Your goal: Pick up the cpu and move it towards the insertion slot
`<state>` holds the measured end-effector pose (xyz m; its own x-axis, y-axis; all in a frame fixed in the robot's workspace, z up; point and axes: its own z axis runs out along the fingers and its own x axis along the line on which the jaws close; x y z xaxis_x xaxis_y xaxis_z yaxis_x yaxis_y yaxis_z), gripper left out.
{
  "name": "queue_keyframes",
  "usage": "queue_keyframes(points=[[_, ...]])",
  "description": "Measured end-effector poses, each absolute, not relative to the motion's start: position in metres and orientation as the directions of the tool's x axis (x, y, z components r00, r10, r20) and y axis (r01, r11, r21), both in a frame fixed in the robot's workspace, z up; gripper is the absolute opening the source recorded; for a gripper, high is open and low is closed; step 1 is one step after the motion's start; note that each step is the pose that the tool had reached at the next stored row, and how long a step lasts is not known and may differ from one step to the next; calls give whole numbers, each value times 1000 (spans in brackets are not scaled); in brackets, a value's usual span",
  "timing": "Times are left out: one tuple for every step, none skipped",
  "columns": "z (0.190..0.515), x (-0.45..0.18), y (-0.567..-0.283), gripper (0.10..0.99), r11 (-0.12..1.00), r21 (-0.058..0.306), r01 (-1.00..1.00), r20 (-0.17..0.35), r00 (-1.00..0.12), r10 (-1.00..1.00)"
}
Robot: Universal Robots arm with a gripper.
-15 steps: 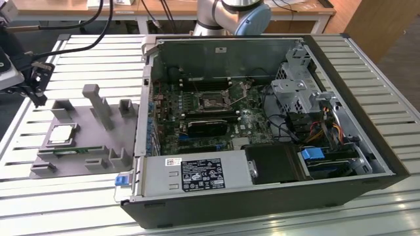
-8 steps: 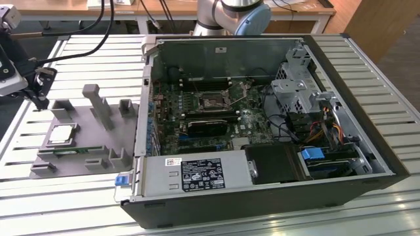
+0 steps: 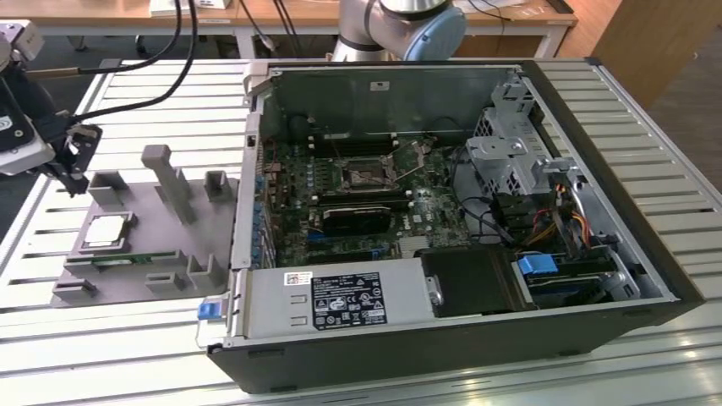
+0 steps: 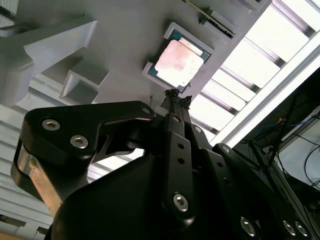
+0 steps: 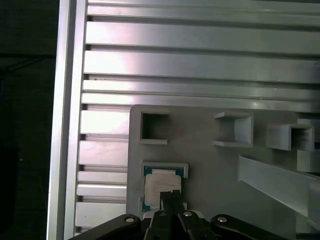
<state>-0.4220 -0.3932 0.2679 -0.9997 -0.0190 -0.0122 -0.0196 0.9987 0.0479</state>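
The gripper (image 4: 176,97) hangs above the grey fixture (image 3: 169,228). In both wrist views its fingers look closed together to a narrow tip and grip nothing. The cpu (image 4: 179,62) lies flat just beyond and below those tips. It sits in a shallow walled pocket of the fixture, not touched and not yet lifted.

The nearest risk, as I judge it, is the closed tip. If it goes down like this, it lands on the shiny lid instead of straddling the chip, and may scratch it or press it into the pocket. Once open, the fingers have little room, since the raised pocket walls sit close round the thin rim. A pad may catch a wall, or take only a corner so the chip tilts out. The lid is smooth and flat, so a light grip may let it slide.

A little further from the fingers, at the fixture's edge, lies a green memory strip (image 3: 122,258), which a wide opening could nudge.

Well away from the fingers, inside the open computer case (image 3: 615,161), is the insertion slot (image 3: 367,176). The case wall stands between them, so a low carry could clip it.
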Motion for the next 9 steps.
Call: queue_keyframes(points=[[266,-422,-393,102,999,48,-20,-12,-1000,-19],[265,-423,-393,102,999,48,-20,-12,-1000,-19],[263,-423,-393,102,999,48,-20,-12,-1000,-19],[261,-423,-393,102,999,48,-20,-12,-1000,-19],[259,-423,-393,102,999,48,-20,-12,-1000,-19],[257,-424,-393,102,999,48,-20,-12,-1000,-19],[256,-424,-393,102,999,48,-20,-13,-1000,-19],[254,-424,-393,102,999,48,-20,-13,-1000,-19],[252,-425,-393,102,999,48,-20,-13,-1000,-19]])
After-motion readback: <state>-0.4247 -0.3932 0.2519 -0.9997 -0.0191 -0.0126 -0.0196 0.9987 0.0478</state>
